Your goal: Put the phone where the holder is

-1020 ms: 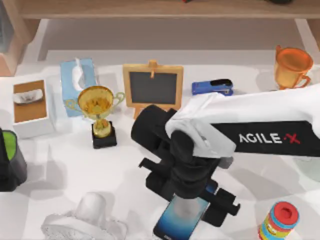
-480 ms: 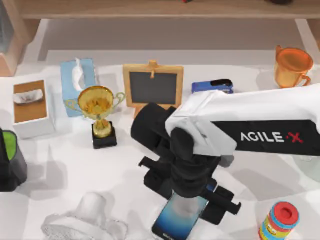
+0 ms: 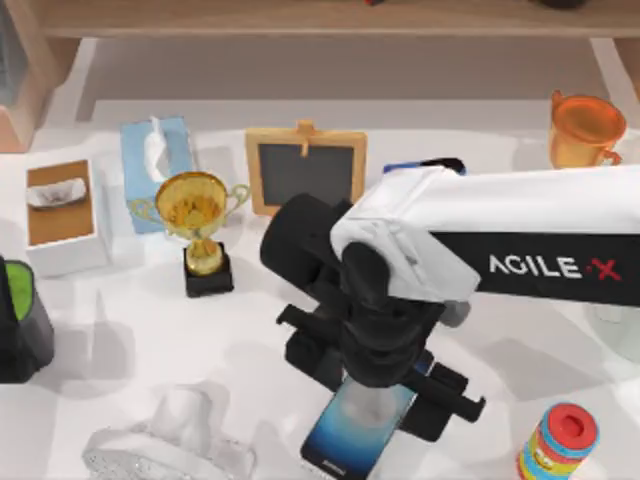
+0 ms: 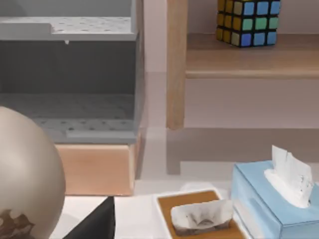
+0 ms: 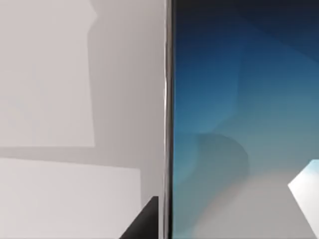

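The phone (image 3: pixel 352 437) is flat and black-edged with a blue screen, and it sits near the table's front edge at the middle. My right gripper (image 3: pixel 385 390) hangs straight over its far end and is shut on it. In the right wrist view the blue screen (image 5: pixel 239 114) is very close, one dark fingertip (image 5: pixel 147 221) presses its edge, and the phone's shadow falls on the table beside it. The holder (image 3: pixel 175 440), a pale translucent stand, is at the front left, apart from the phone. My left arm stays off to the left, its wrist camera facing the tissue boxes.
A gold trophy (image 3: pixel 198 225), a small chalkboard (image 3: pixel 305 172), a blue tissue box (image 3: pixel 155 160) and a wood-topped tissue box (image 3: pixel 62 210) stand behind. A black-and-green object (image 3: pixel 20 320) is at the left edge, an orange trophy (image 3: pixel 583 128) back right, a striped bottle (image 3: pixel 558 440) front right.
My right arm has risen toward the camera. The phone has shifted slightly to the left with it. The blue stapler behind is now mostly covered by the arm.
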Tool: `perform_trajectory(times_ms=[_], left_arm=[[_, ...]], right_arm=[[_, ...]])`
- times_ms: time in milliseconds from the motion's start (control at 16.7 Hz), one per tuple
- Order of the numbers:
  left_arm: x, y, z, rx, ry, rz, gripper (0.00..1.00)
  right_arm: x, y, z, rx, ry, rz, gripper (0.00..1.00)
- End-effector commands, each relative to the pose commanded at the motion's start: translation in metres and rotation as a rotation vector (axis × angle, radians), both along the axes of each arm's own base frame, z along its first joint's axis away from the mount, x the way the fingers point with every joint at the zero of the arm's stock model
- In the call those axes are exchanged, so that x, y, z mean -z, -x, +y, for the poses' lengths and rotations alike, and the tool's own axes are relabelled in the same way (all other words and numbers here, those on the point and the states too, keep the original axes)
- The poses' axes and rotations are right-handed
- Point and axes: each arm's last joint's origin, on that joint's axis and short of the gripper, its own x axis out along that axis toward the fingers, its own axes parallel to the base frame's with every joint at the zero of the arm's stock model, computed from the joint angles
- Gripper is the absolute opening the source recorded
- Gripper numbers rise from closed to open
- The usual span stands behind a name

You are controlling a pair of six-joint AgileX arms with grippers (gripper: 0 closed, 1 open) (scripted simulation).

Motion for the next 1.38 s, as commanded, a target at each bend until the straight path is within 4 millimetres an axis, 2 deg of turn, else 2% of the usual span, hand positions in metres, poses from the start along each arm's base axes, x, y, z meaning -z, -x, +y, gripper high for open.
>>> perform_trajectory(times_ms=[120, 300, 420, 540, 780, 960, 1140, 1380], left_arm=[[0.000, 0.000, 0.000, 0.000, 0.000, 0.000, 1.00], [0.000, 0.000, 0.000, 0.000, 0.000, 0.000, 1.00], [0.000, 0.000, 0.000, 0.000, 0.000, 0.000, 1.00], [0.000, 0.000, 0.000, 0.000, 0.000, 0.000, 1.00], [0.000, 0.000, 0.000, 0.000, 0.000, 0.000, 1.00], [0.000, 0.000, 0.000, 0.000, 0.000, 0.000, 1.00], [0.000, 0.000, 0.000, 0.000, 0.000, 0.000, 1.00], [0.000, 0.000, 0.000, 0.000, 0.000, 0.000, 1.00]], right_arm=[[-0.013, -0.007, 0.000, -0.008, -0.054, -0.022, 0.00], [-0.049, -0.033, -0.012, -0.045, -0.207, -0.086, 0.00], [-0.076, -0.057, -0.031, -0.090, -0.318, -0.155, 0.00], [-0.101, -0.082, -0.061, -0.151, -0.410, -0.249, 0.00], [-0.142, -0.123, -0.146, -0.302, -0.486, -0.498, 0.00], [-0.161, -0.138, -0.224, -0.427, -0.428, -0.695, 0.00], [-0.170, -0.137, -0.306, -0.542, -0.291, -0.855, 0.00], [-0.170, -0.110, -0.409, -0.667, -0.054, -0.984, 0.00]])
